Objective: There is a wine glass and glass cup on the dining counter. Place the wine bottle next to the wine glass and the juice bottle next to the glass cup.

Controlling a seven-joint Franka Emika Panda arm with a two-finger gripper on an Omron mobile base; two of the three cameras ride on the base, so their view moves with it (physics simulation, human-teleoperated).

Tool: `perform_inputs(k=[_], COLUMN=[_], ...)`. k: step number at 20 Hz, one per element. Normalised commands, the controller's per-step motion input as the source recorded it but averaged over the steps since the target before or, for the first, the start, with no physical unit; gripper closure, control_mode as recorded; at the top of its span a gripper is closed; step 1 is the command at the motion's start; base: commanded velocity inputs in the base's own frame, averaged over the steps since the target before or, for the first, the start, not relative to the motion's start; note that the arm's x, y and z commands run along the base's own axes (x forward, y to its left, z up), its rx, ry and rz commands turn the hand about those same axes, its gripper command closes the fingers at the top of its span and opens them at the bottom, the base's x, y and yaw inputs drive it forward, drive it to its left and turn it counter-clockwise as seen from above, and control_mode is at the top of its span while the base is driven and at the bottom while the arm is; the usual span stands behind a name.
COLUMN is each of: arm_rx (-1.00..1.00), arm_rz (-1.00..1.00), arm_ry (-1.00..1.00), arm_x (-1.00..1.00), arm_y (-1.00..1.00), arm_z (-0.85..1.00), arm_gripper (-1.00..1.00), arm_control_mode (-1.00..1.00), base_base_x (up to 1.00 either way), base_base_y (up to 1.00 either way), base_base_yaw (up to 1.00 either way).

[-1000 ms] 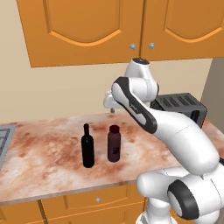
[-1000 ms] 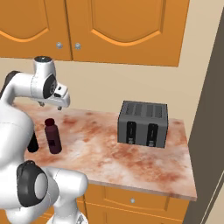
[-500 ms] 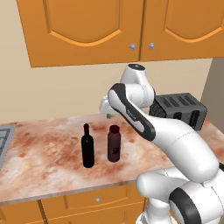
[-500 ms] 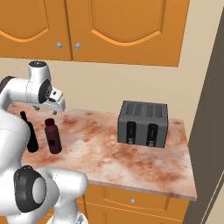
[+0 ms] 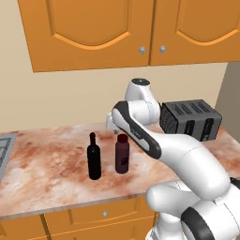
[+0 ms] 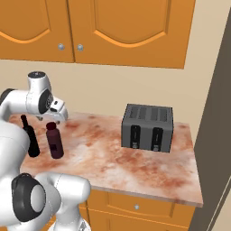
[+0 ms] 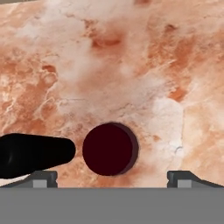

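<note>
gripper (image 7: 111, 175) lowered over juice bottle (image 5: 122, 153) (jaws apart)

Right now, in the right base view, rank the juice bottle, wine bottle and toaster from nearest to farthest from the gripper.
1. Juice bottle: just below the gripper, nearest.
2. Wine bottle: left of the juice bottle, a little farther off.
3. Toaster: well to the right on the counter, clearly farthest.

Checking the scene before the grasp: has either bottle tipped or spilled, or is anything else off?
Nothing stands out. The wine bottle and juice bottle stand upright, side by side but apart, on the counter, which shows no spill. The toaster sits square. The gripper hangs above the juice bottle.
</note>
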Motion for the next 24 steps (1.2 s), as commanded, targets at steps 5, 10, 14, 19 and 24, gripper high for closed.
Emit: perform_inputs(k=[5, 10, 14, 19, 24], arm_rx=[0.0, 0.0, 0.0, 0.0, 0.0], arm_rz=[0.0, 0.0, 0.0, 0.0, 0.0], arm_ry=[0.03, 0.09, 0.07, 0.01, 0.0], arm_x=[0.0, 0.0, 0.07, 0.1, 0.05], arm_y=[0.0, 0.05, 0.08, 0.06, 0.02], arm_z=[-0.17, -0.19, -0.23, -0.16, -0.08], arm_gripper=[-1.0, -1.0, -1.0, -1.0, -1.0], arm_control_mode=[-1.0, -1.0, -1.0, -1.0, -1.0], base_base_x=[0.0, 0.0, 0.0, 0.0, 0.0], base_base_y=[0.0, 0.0, 0.0, 0.0, 0.0], base_base_yaw=[0.0, 0.0, 0.0, 0.0, 0.0])
